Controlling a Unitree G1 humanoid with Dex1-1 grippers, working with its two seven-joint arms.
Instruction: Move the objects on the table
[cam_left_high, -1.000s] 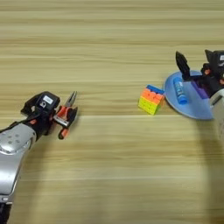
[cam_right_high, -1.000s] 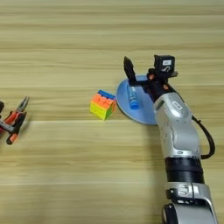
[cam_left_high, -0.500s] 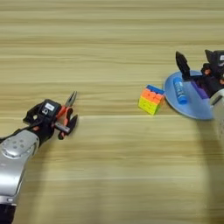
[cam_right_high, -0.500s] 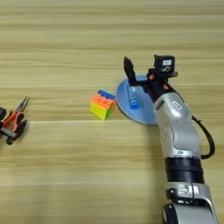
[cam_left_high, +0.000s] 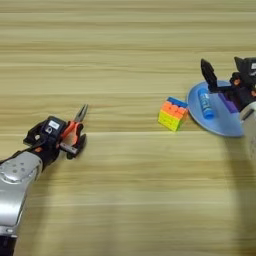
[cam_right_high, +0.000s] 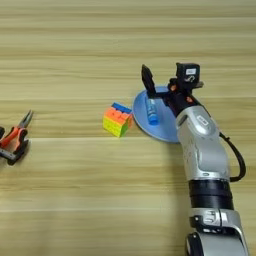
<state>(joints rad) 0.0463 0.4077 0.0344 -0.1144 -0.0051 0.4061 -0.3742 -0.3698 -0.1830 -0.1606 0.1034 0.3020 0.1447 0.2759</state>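
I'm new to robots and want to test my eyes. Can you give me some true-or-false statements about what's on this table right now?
1. The pliers are on the table between the left gripper's open fingers. True.
2. The cube sits on the plate. False: it lies on the table, left of the plate.
3. A blue tube lies on the plate. True.
4. The right gripper holds the cube. False: it is open over the plate, gripping nothing.
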